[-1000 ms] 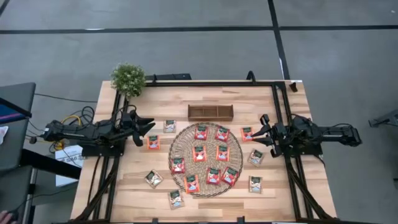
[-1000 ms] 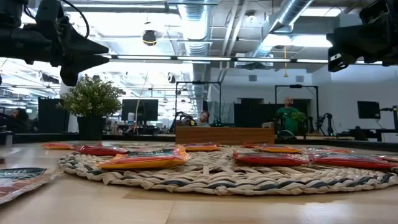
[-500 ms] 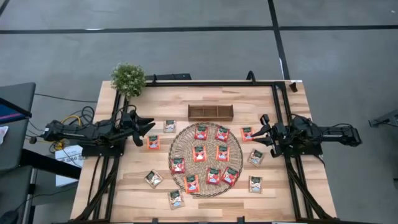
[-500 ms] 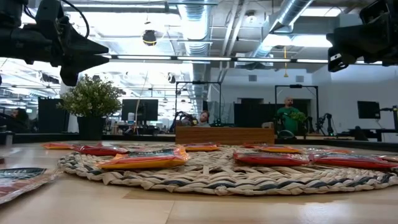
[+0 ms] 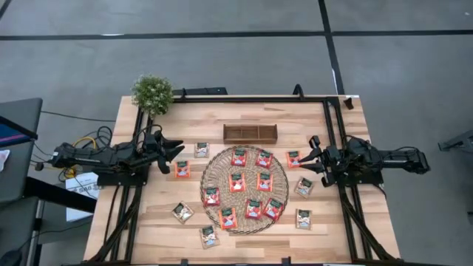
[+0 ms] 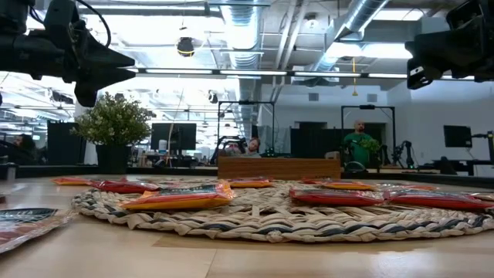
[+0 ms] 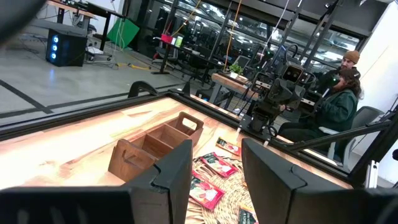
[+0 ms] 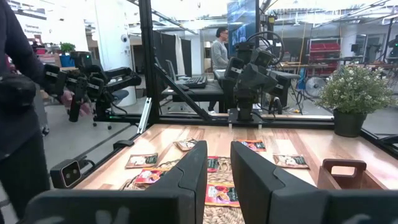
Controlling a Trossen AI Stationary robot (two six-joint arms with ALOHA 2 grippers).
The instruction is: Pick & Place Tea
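Several red-orange tea sachets point(image 5: 236, 182) lie flat on the round woven mat point(image 5: 216, 171) in the middle of the table. Two more red ones point(image 5: 182, 169) point(image 5: 293, 158) and several whitish ones point(image 5: 182, 212) point(image 5: 304, 186) lie flat on the bare wood around it. My left gripper point(image 5: 179, 148) hovers level at the table's left side, open and with nothing between its fingers point(image 7: 177, 168). My right gripper point(image 5: 309, 154) hovers level at the right side, its fingers point(image 8: 194, 163) a little apart around nothing. Both are well above the table, pointing toward the mat.
A small brown wooden tray point(image 5: 250, 133) with compartments stands just beyond the mat's far edge. A potted plant point(image 5: 152, 93) sits at the far left corner. Black frame rails point(image 5: 334, 125) run along the table's sides. People show in the room beyond the table point(image 7: 339, 99).
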